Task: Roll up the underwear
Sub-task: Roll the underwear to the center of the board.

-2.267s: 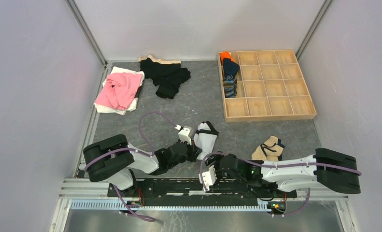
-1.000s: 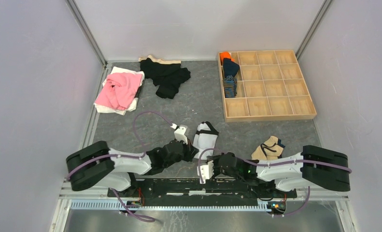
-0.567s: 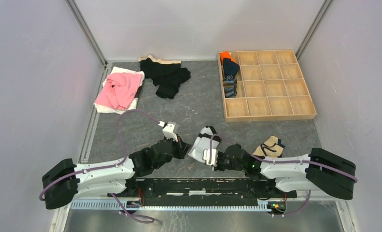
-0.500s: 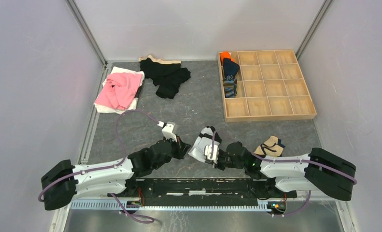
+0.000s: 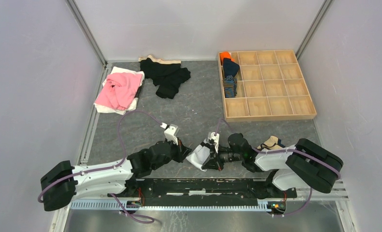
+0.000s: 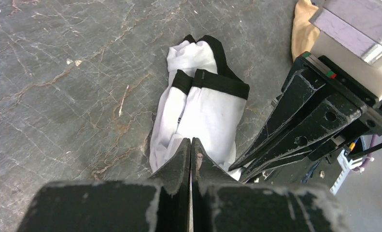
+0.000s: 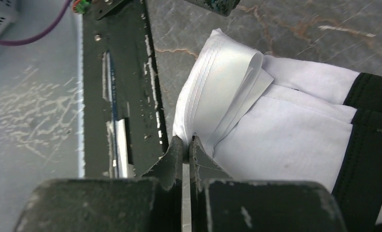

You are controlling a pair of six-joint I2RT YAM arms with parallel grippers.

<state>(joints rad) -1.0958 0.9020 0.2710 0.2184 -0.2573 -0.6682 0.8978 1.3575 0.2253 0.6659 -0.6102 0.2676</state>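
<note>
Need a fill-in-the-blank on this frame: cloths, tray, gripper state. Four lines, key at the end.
The white underwear has ___ trim.
The left gripper and the right gripper both have their jaws ___.
In the top view, only the ___ column of the wooden tray holds cloth.
The pink garment lies on a ___ cloth.
Missing words: black; shut; left; white.

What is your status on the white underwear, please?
Left gripper and right gripper shut, right one's tips at near edge of white underwear; grip unclear. Near end folded over, rest flat. Tan garment nearby, not touching it.
</note>
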